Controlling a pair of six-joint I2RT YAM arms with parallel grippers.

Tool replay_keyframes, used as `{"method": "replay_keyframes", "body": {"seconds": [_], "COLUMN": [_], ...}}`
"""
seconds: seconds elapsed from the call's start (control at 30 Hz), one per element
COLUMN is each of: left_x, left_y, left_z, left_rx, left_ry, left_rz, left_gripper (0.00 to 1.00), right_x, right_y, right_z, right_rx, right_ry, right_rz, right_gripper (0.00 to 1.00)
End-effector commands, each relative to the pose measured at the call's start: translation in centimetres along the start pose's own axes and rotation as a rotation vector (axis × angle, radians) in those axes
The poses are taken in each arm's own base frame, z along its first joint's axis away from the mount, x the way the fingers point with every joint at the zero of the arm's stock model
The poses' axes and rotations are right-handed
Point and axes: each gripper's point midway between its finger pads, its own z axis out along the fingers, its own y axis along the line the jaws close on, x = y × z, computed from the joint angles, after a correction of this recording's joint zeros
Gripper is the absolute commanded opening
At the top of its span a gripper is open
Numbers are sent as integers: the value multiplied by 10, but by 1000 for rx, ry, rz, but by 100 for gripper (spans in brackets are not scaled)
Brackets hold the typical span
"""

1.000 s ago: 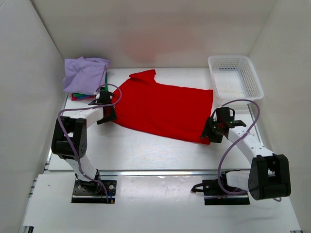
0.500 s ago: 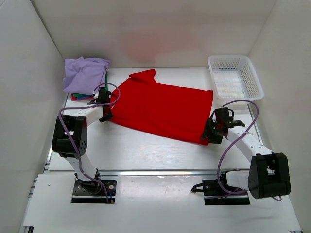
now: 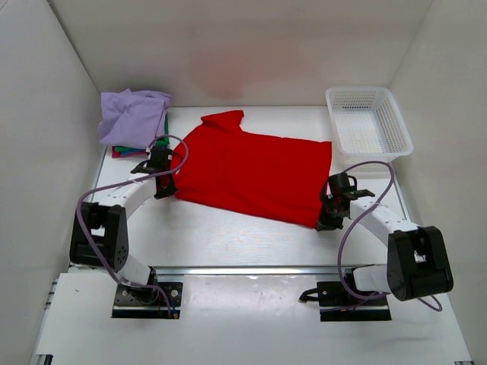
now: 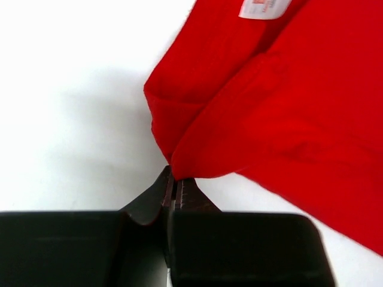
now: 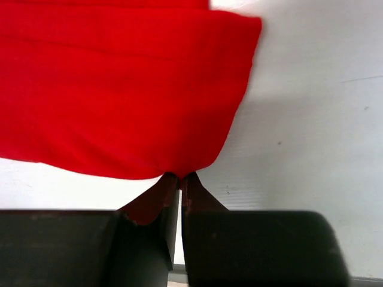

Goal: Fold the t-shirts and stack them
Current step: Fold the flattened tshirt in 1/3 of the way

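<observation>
A bright red t-shirt (image 3: 255, 171) lies spread across the middle of the table. My left gripper (image 3: 163, 185) is shut on its near left corner; in the left wrist view the red t-shirt (image 4: 281, 101) bunches up from the pinched gripper (image 4: 176, 174), with a white label near the top. My right gripper (image 3: 326, 220) is shut on the near right hem, and the right wrist view shows the cloth (image 5: 119, 89) lifted off the table at the closed gripper (image 5: 180, 176). A stack of folded t-shirts (image 3: 133, 118), lavender on top with green and red beneath, sits at the back left.
A white mesh basket (image 3: 367, 122) stands at the back right. White walls close in the table at the left, back and right. Purple cables loop above both wrists.
Both grippers have closed on the red t-shirt's near edge, the left first. The left arm has drawn back slightly toward its base, and the shirt's near corners have barely moved.
</observation>
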Motion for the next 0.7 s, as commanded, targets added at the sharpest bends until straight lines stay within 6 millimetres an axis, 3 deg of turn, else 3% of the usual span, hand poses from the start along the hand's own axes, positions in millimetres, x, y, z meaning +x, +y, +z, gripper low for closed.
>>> {"method": "replay_keyframes", "body": {"seconds": [0.0,0.13,0.33,0.67], "left_x": [6,21,63,113], "left_y": [-1,0,-9,15], "left_z": [-26,-52,-86,-116], "left_rx": [50,85,173,202], "left_ry": [8,35,110,163], "left_rz": [34,74,117,102], "left_gripper": [0,0,0,0], "right_x": [4,2,-7,2], "right_y": [-1,-12,-30,-14], "right_z": [-2,-13,-27,-42], "right_rx": [21,6,56,46], "right_ry": [6,25,112,179], "right_rz": [-23,-33,-94,-154], "right_gripper": [1,0,0,0]}}
